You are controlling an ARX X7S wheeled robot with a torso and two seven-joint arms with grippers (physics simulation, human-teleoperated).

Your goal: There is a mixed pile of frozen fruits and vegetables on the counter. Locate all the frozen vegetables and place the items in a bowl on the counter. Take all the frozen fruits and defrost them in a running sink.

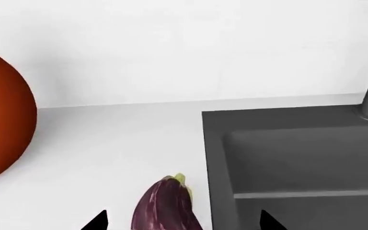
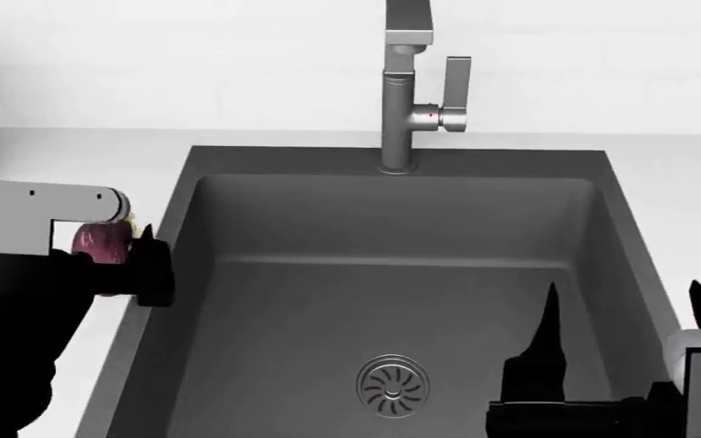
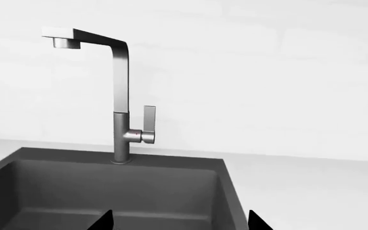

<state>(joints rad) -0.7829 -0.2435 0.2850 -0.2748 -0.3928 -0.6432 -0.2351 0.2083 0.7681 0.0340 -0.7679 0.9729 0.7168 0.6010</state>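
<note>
Left claw, tips spread, straddles the glossy dark purple eggplant at the dark grey rectangular sink's nine o'clock rim (right claw spread, empty): centre before pinching.

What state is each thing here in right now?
Glossy dark purple eggplant: lying on the white counter, between the left gripper fingers, not visibly gripped.
Dark grey sink: empty, dry.
Grey square faucet: no water running.
Right gripper: open, empty.

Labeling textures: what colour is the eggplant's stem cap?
Pale yellow-green, on the glossy dark purple eggplant; left wrist view shows it best.
</note>
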